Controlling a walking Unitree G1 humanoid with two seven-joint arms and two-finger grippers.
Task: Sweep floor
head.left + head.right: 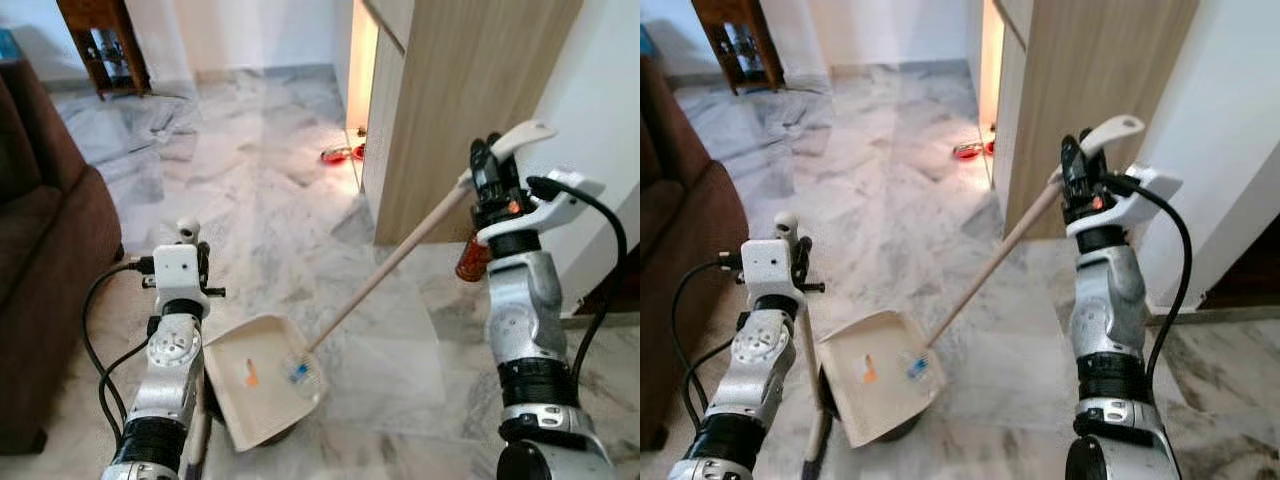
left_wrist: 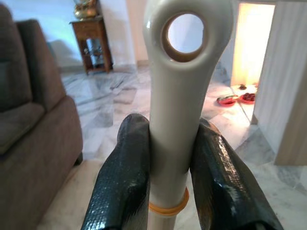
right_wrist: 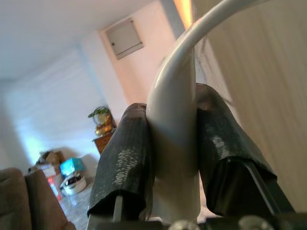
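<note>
- I see the cream dustpan (image 1: 262,385) held above the marble floor (image 1: 260,200), near the robot and between its two arms, tilted with its open mouth toward the left.
- Inside the pan lie a small orange scrap (image 1: 251,376) and a blue-and-white scrap (image 1: 299,372).
- The dustpan's handle slants from upper right down to the pan, with its lower end at the pan's right edge, touching the blue-and-white scrap.
- My right gripper (image 1: 487,168) is clenched around the dustpan's pale top grip, raised on the right; the wrist view shows both black fingers (image 3: 125,158) pressed against it.
- My left gripper (image 2: 169,167) is clamped on the broom's upright handle (image 2: 180,96), just below its hanging hole, on the near left.
- A brown sofa (image 1: 40,240) stands along the left edge.
- A wooden cabinet (image 1: 460,90) rises on the far right, with red dishes (image 1: 340,154) on the floor beside it.
- A dark wooden side table (image 1: 103,45) sits at the far left.
</note>
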